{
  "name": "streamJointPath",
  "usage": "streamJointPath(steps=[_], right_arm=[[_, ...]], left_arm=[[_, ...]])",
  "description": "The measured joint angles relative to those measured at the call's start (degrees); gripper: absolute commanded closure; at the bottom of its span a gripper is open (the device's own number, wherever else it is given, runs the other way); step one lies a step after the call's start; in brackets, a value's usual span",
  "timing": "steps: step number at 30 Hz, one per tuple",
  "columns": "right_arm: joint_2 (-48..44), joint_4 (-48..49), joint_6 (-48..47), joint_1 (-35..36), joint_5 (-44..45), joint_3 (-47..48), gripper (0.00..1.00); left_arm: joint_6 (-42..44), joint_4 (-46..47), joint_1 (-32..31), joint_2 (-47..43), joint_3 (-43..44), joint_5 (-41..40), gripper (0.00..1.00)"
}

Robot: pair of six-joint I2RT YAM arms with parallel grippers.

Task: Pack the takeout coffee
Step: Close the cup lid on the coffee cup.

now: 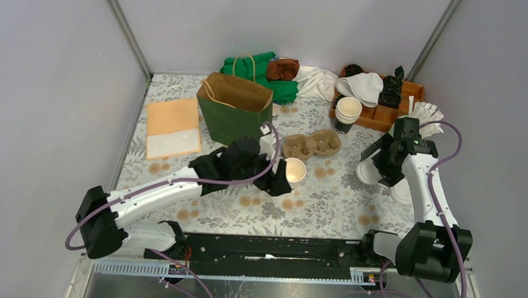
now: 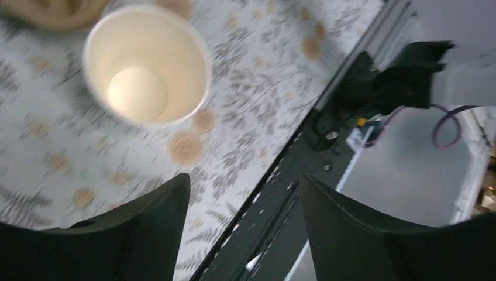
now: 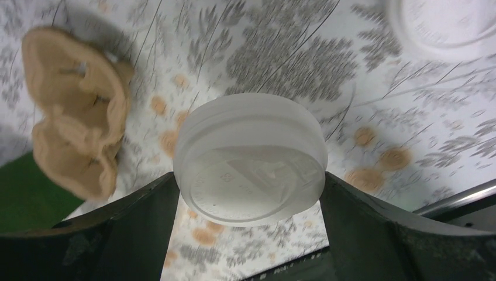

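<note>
Takeout coffee cup (image 1: pixel 295 170) stood upright on the worktop (image 1: pixel 326 204), near the middle and just in front of the brown pulp carrier (image 1: pixel 311 144). It was open-topped and looked empty in the left wrist view. Its lid (image 3: pixel 250 170) was not on it. The round white plastic piece sat between the fingers of the right gripper (image 3: pixel 250 181), well to the right of the cup. The jaws stood wide, with both inner faces against the lid's rim, and the lid was tilted and appeared to be clear of the patterned cloth. A second white lid (image 3: pixel 444 23) lay flat on the worktop beyond it.

The left gripper (image 2: pixel 245 181) hung just beside the cup on its near-left side. Its fingers were parted with nothing between them and did not touch the cup.

To the left of the carrier a green paper bag (image 1: pixel 235 108) stood upright with its mouth open, and a flat orange-and-white paper bag (image 1: pixel 174 127) lay to its left. At the far right, a stack of lidless paper cups (image 1: pixel 347 111) stood at the end of a wooden tray (image 1: pixel 388 117).
</note>
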Motion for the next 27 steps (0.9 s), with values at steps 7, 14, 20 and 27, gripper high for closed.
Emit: streamJointPath(steps=[7, 14, 20, 27], right_arm=[[0.6, -8.1, 0.4, 0.9, -10.5, 6.4, 0.15], [3.1, -14.9, 0.2, 0.9, -18.9, 15.4, 0.17], [3.3, -18.3, 1.1, 0.9, -26.1, 20.9, 0.19], [3.5, -19.2, 2.1, 0.9, -32.1, 22.3, 0.19]], left_arm=[[-3.2, 10.2, -1.8, 11.9, 10.9, 6.9, 0.48], [-5.6, 21.9, -2.2, 23.4, 17.6, 11.2, 0.64], [-11.7, 32.7, -0.1, 29.7, 18.9, 17.2, 0.65], [-16.2, 45.2, 2.4, 30.3, 18.8, 22.5, 0.55]])
